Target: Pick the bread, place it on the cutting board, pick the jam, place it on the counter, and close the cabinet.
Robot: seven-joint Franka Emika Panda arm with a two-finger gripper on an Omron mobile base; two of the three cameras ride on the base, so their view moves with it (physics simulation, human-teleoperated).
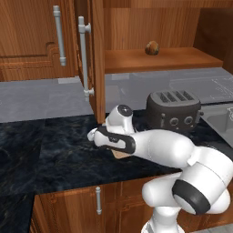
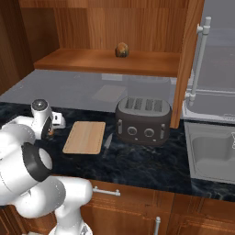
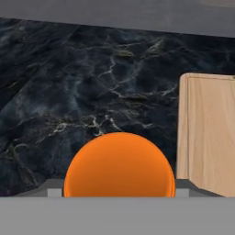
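Orange and round, the jam (image 3: 119, 165) sits right at the lens in the hand view, held between the gripper (image 3: 119, 190) tips just above the counter (image 3: 69, 92). Bare dark marble stretches ahead and to the gripper's left. Just to its right lies the cutting board (image 3: 209, 133), its long edge running away from the hand. Beyond the board stands a toaster (image 2: 143, 120). Up above on the open cabinet (image 2: 110, 62) shelf rests the bread (image 2: 121, 49), beside the swung-out cabinet door (image 2: 186, 64).

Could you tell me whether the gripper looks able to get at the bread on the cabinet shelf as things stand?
Probably not yet: the gripper seems shut on the jam low over the counter. The bread sits exposed, with the cabinet door open.
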